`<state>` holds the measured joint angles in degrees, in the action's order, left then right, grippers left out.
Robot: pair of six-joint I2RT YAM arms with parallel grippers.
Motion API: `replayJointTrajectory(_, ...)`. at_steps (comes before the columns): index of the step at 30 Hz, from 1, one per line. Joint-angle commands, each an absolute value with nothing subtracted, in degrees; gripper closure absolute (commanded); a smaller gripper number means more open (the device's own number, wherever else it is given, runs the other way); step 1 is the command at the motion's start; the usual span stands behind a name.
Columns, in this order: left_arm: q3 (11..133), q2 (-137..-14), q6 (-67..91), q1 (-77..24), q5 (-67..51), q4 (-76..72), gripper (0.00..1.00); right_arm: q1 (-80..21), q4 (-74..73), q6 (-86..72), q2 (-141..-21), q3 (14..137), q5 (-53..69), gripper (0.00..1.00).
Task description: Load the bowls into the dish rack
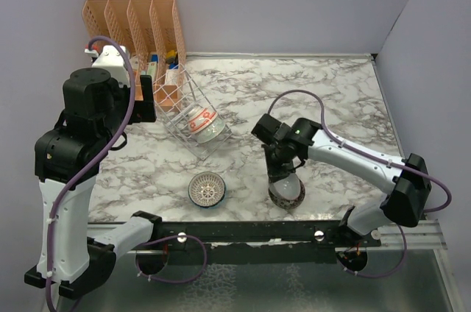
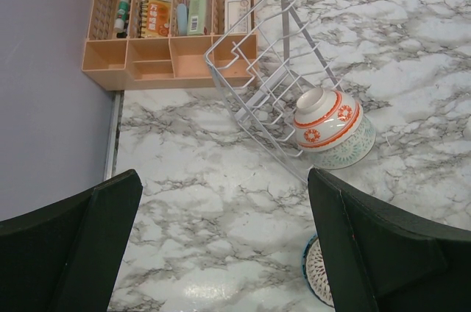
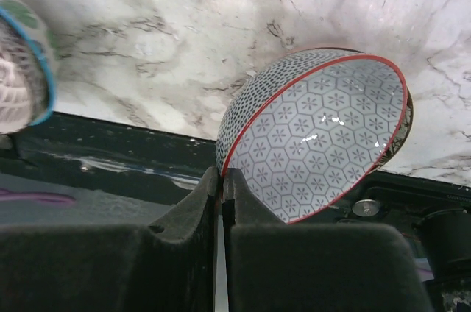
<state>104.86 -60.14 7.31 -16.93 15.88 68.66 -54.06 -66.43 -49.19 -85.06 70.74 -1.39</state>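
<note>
My right gripper (image 3: 221,179) is shut on the rim of a grey-white bowl with a red rim (image 3: 324,135), which is tipped on edge near the table's front edge (image 1: 287,188). A white lattice bowl (image 1: 207,189) rests on the marble to its left and shows at the frame edge in the right wrist view (image 3: 22,76). The wire dish rack (image 1: 184,110) lies tilted and holds a white bowl with orange rings (image 2: 324,117) resting on a pale green patterned bowl (image 2: 349,151). My left gripper (image 2: 221,179) hangs open and empty above the table, left of the rack.
An orange slotted organizer (image 1: 136,25) with small items stands at the back left against the wall, touching the rack's far end. Grey walls close in the left, back and right. A black rail (image 1: 250,231) runs along the table's front edge just below the held bowl.
</note>
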Motion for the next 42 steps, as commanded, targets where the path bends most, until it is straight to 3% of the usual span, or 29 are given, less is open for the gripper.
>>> replayJointTrajectory(1, 105.19, -59.41, 6.91, -17.07, 16.65, 68.16, 0.01, -54.4, -68.2, -49.15, -85.86, 80.34, -6.91, 0.99)
replayJointTrajectory(6, 106.53, -59.56, 6.81, -17.09, 17.39, 68.31, 0.01, -54.4, -68.86, -49.1, -87.02, 89.13, -9.01, 0.99)
replayJointTrajectory(9, 107.05, -59.61, 6.76, -17.13, 17.57, 68.39, 0.01, -54.36, -61.71, -47.93, -86.51, 92.58, -6.92, 0.99)
replayJointTrajectory(14, 110.13, -60.57, 6.46, -17.14, 17.8, 68.51, 0.01, -54.32, -36.24, -49.32, -85.94, 91.92, -2.48, 0.99)
replayJointTrajectory(21, 113.35, -61.38, 6.03, -17.08, 18.62, 68.5, 0.01, -54.27, 9.8, -54.9, -86.04, 78.19, -6.41, 0.99)
replayJointTrajectory(28, 113.83, -61.26, 6.15, -17.16, 18.3, 68.48, 0.01, -54.32, 36.85, -58.92, -95.81, 76.46, -9.04, 0.99)
replayJointTrajectory(42, 112.07, -61.13, 6.48, -17.18, 17.34, 68.55, 0.01, -54.14, 56.67, -68.72, -110.61, 75.57, -15.6, 0.99)
